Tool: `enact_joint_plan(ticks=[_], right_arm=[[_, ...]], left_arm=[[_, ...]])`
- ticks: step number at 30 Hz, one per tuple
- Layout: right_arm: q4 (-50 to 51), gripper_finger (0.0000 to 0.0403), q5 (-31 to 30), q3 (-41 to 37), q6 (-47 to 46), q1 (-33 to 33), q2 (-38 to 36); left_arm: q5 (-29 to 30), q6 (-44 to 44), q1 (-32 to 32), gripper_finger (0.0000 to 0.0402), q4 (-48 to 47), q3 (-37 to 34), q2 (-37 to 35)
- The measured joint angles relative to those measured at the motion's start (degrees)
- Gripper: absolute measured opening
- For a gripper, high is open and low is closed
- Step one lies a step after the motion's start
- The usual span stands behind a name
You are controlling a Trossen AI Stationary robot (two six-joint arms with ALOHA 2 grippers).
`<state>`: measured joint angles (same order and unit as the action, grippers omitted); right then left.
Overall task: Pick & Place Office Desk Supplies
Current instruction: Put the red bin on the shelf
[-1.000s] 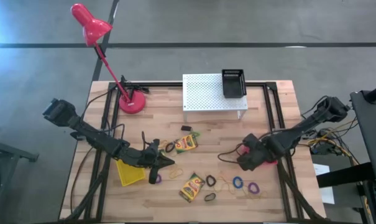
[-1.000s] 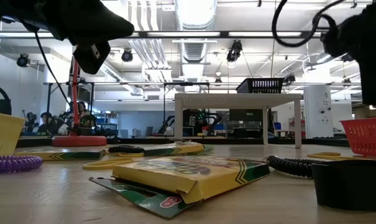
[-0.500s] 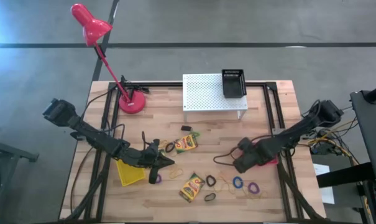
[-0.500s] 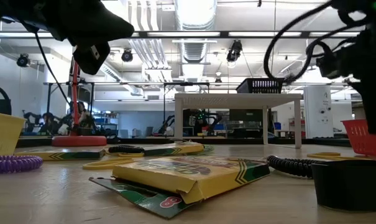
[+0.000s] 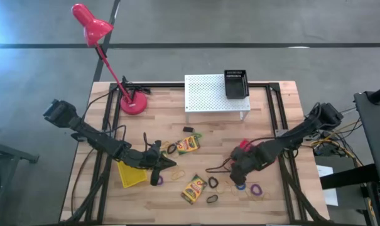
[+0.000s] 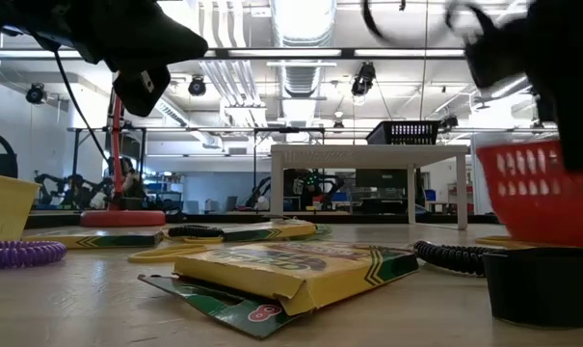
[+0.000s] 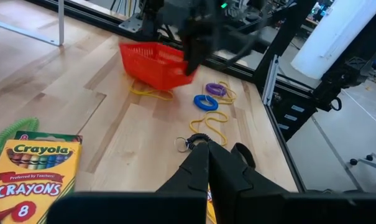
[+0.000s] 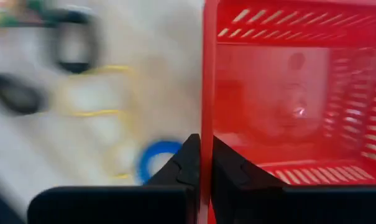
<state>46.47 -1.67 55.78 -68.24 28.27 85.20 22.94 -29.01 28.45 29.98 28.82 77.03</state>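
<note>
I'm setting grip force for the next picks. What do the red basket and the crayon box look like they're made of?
The red basket, pinched at its rim by the right gripper, looks like rigid moulded plastic: slotted walls and a slightly glossy, even red. The crayon box looks like printed cardboard: flat faces, sharp folded edges, and an open flap in the low view.

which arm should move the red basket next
Right. The right gripper is already shut on the red basket's wall. The left gripper is shut and empty, farther off by the yellow basket.
</note>
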Motion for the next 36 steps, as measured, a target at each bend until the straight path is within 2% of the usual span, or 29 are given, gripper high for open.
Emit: enact_joint_plan(ticks=[5, 12, 15, 25, 28, 30, 36], right_arm=[[-0.2, 0.0010, 0.4, 11.9, 13.4, 0.0, 3.5], [-0.2, 0.0009, 0.2, 30.4, 40.3, -3.5, 11.0], [0.7, 0.0009, 0.2, 37.0, 51.3, -7.2, 14.2], [14.7, 0.0009, 0.0, 54.1, 79.7, -25.0, 21.6], [17.4, 0.0009, 0.0, 57.1, 81.6, -30.7, 23.5], [17.7, 0.0009, 0.0, 58.3, 79.7, -34.0, 24.2], [19.4, 0.0009, 0.0, 63.6, 62.2, -41.2, 28.8]], left_arm=[[0.0, 0.0, 0.0, 0.0006, 0.1, 0.0, 0.0], [0.0, -0.1, 0.0, 0.0006, 0.2, 0.0, 0.0], [0.0, -0.2, 0.0, 0.0006, 0.2, 0.0, 0.0], [0.0, -1.1, 0.0, 0.0006, 0.0, 0.0, 0.0], [0.0, -1.1, 0.0, 0.0006, 0.0, 0.0, 0.0], [0.0, -1.1, 0.0, 0.0006, -0.2, 0.0, 0.0], [0.0, -1.1, 0.0, 0.0006, -0.1, -0.1, 0.0]])
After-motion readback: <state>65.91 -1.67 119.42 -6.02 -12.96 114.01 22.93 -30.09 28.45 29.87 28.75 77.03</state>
